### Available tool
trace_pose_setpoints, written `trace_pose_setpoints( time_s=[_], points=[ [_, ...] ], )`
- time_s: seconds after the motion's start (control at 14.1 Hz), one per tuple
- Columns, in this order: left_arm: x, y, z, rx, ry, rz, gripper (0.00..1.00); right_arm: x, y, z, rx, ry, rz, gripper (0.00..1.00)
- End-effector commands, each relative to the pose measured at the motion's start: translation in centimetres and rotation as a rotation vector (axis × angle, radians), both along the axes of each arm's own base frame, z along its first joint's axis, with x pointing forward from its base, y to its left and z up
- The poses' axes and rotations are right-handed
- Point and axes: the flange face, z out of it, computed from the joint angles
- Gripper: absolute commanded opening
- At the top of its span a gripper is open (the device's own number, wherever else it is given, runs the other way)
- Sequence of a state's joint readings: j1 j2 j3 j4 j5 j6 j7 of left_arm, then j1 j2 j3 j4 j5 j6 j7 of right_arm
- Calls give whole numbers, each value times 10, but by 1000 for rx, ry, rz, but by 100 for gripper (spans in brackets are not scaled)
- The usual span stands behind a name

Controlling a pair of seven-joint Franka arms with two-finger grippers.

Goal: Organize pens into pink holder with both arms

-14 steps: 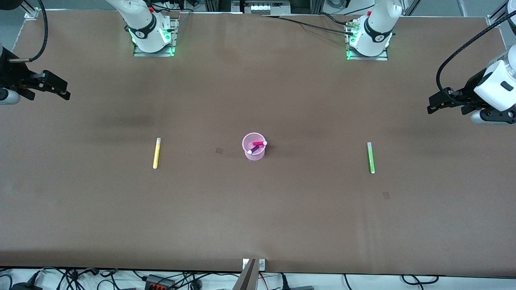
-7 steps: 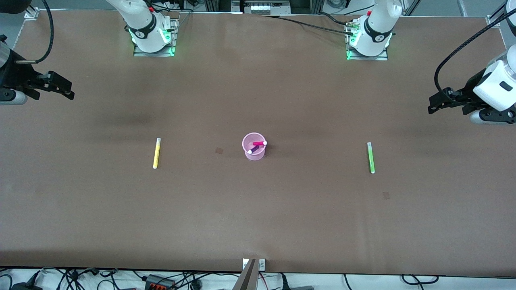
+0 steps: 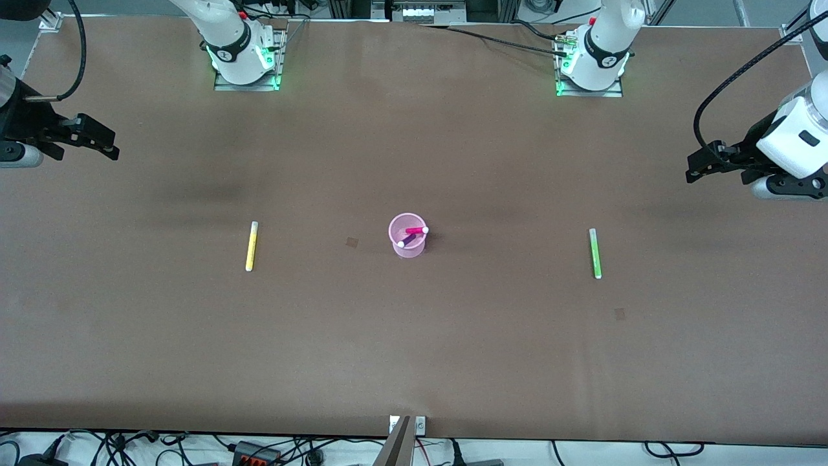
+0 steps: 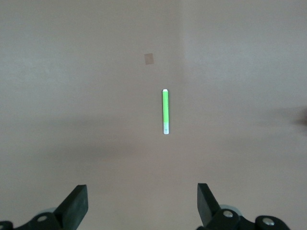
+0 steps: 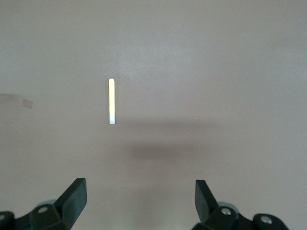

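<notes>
Right gripper (image 3: 97, 139), empty with jaws spread, has edged toward the yellow pen (image 3: 251, 246), which lies on the table ahead of it. 2 pens sit in the pink holder (image 3: 407, 244). Left gripper (image 3: 702, 167), likewise spread, barely shifted; the green pen (image 3: 594, 253) lies ahead.

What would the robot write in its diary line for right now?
pink holder: magenta pen, purple pen inside | yellow pen, green pen on table | left gripper, right gripper: open, empty

Magenta pen (image 3: 416, 230) and purple pen (image 3: 406, 241) leaned inside upright pink holder (image 3: 407, 248); yellow pen (image 3: 251, 246) and green pen (image 3: 595, 253) lay flat, apart from fingers.
</notes>
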State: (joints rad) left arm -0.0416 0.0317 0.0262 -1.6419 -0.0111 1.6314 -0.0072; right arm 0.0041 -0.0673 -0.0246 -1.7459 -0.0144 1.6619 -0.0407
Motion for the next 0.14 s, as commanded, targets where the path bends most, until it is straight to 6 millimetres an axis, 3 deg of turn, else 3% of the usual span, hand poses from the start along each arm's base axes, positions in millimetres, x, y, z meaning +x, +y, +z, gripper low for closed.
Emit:
trace_pose_setpoints(
  time_s=[0.0,0.07],
  points=[
    [-6,-3,8,21,12,-29,100,-11,0,1,8,-6,-15,100],
    [-6,-4,8,21,13,-31,100,-11,0,1,8,-5,-24,100]
  ],
)
